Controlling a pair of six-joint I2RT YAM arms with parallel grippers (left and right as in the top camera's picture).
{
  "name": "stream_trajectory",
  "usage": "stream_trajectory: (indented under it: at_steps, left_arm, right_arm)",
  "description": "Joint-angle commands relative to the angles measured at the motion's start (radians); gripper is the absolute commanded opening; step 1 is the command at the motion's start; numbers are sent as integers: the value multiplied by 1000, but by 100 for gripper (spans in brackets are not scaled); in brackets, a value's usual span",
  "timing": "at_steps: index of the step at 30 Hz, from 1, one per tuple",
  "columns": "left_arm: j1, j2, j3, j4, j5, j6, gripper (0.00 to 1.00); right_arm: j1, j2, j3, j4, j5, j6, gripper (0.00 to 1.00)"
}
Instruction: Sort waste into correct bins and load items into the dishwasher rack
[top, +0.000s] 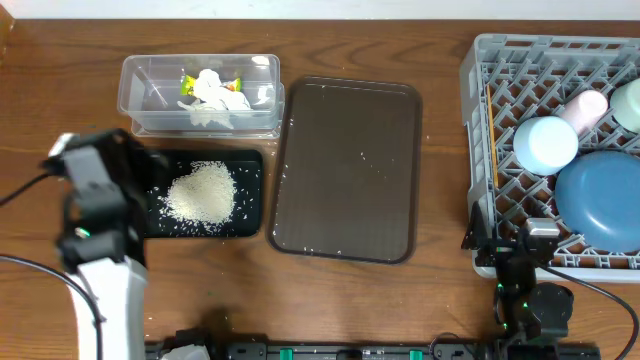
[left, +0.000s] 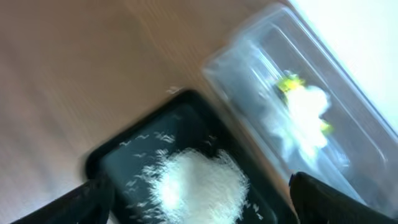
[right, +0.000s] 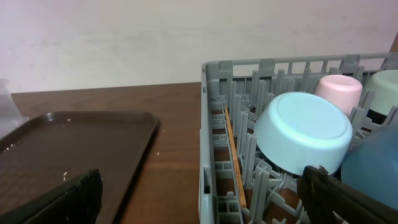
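Observation:
A heap of white rice (top: 200, 192) lies in the black tray (top: 245, 165). Behind it, the clear tub (top: 135, 90) holds a crumpled tissue (top: 215, 90) and a green-yellow wrapper (top: 187, 85). My left gripper (left: 202, 208) hovers open high up at the black tray's left edge, holding nothing. The grey rack (top: 480, 60) at the right holds the blue plate (top: 600, 200), light-blue bowl (top: 545, 142), pink cup (top: 583, 108), mint-green bowl (top: 628, 105) and chopstick (top: 490, 140). My right gripper (right: 208, 205) stands open and empty at the rack's near left corner (right: 208, 124).
A brown serving tray (top: 345, 170) lies between the black tray and the rack, with a few stray grains on it. The table's far edge runs just behind the tub and rack. My left arm (top: 100, 260) rises from the near left edge.

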Motion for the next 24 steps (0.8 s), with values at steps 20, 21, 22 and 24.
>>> stream_trajectory:
  at_steps: [20, 21, 22, 24]
  left_arm:
    - [-143, -763, -882, 685, 163, 241, 92]
    - [-149, -782, -894, 684, 163, 245, 92]
    - [-158, -800, -902, 670, 163, 249, 92]
    - [-180, -845, -901, 586, 159, 282, 92]
  right_arm:
    - [-10, -8, -1, -5, 5, -16, 99]
    - [-10, -8, -1, -5, 5, -16, 99]
    - [-10, -8, -1, -5, 5, -16, 99]
    - [-10, -8, -1, -5, 5, -16, 99]
